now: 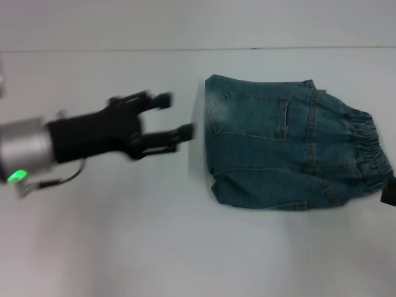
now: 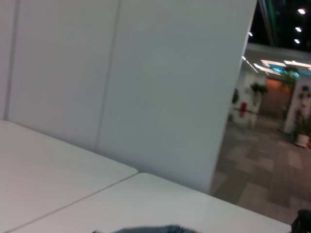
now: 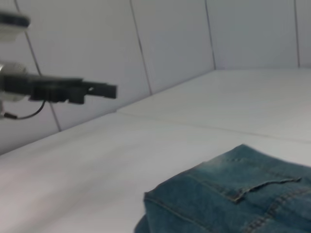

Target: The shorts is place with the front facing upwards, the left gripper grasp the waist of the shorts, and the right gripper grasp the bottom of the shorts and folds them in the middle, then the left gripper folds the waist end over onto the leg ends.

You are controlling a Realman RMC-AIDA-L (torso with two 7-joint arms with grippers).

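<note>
The denim shorts (image 1: 291,145) lie folded on the white counter (image 1: 124,247), toward the right of the head view. They form a compact, roughly rectangular bundle. The elastic waistband (image 1: 365,142) sits at the bundle's right end, gathered and ruffled, and a folded edge runs down its left side. A back pocket (image 1: 250,114) with pale stitching faces up on the top layer.

The left hand (image 1: 175,116) hovers to the left of the shorts, clear of the fabric, with bare counter between its tips and the folded edge. Its two black fingers (image 1: 162,99) point toward the shorts and stand apart, holding nothing. Behind them is a silver wrist section with a green light (image 1: 17,176) glowing on it. The right wrist view shows the same hand (image 3: 104,90) from the side, raised above the counter and well apart from the near corner of the shorts (image 3: 233,194).

Only a dark sliver at the right border of the head view, just beside the waistband, may be the right hand (image 1: 390,193); the view is too poor there to say whether it is open or closed.

The left wrist view shows white wall panels (image 2: 121,87), the counter's far edge, and a thin strip of denim at the lower border.
</note>
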